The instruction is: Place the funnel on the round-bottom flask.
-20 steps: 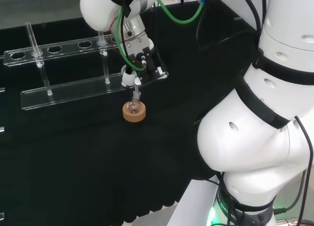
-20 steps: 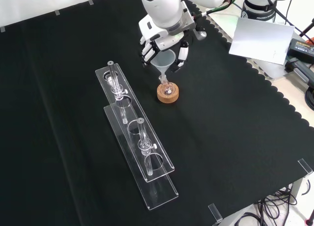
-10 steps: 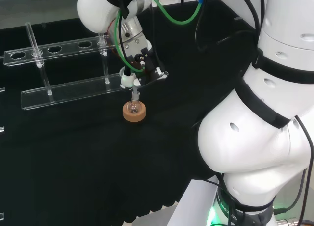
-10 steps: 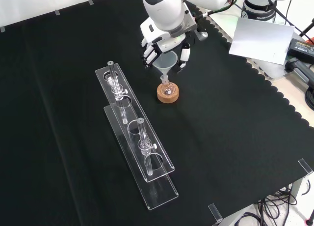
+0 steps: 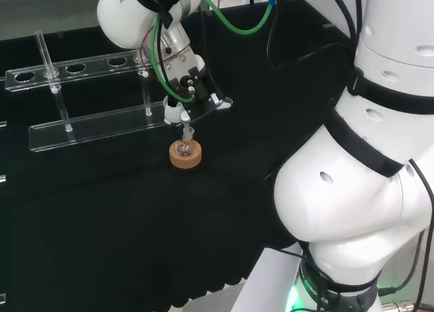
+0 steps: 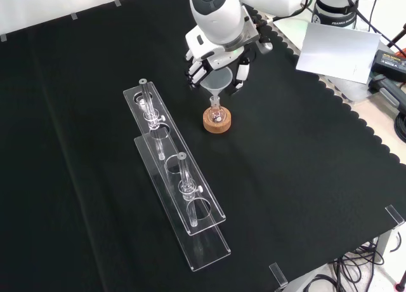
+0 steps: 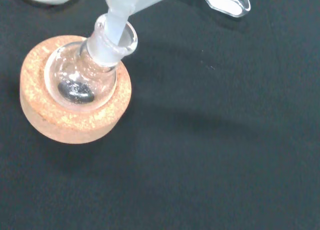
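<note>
A small clear round-bottom flask [image 6: 217,115] stands upright in a cork ring [image 6: 217,123] on the black cloth. Directly above it is the clear funnel [image 6: 216,82], held by the hand [image 6: 199,61], whose fingers curl round the funnel's rim on both sides. In the wrist view the funnel's stem [image 7: 118,21] reaches into the flask's neck [image 7: 113,44], and something small and dark lies in the flask's bulb [image 7: 76,92]. In the head view the hand [image 5: 191,88] is just above the flask [image 5: 183,148] and the cork ring [image 5: 186,160].
One long clear two-tier rack with upright rods lies left of the flask in the front view, close to the hand. In the head view it stands behind the flask. The arm's white links [image 5: 366,163] take up the head view's right.
The hand has shifted slightly with the funnel, and the stem still sits in the flask's neck. Flask and cork ring have not moved.
</note>
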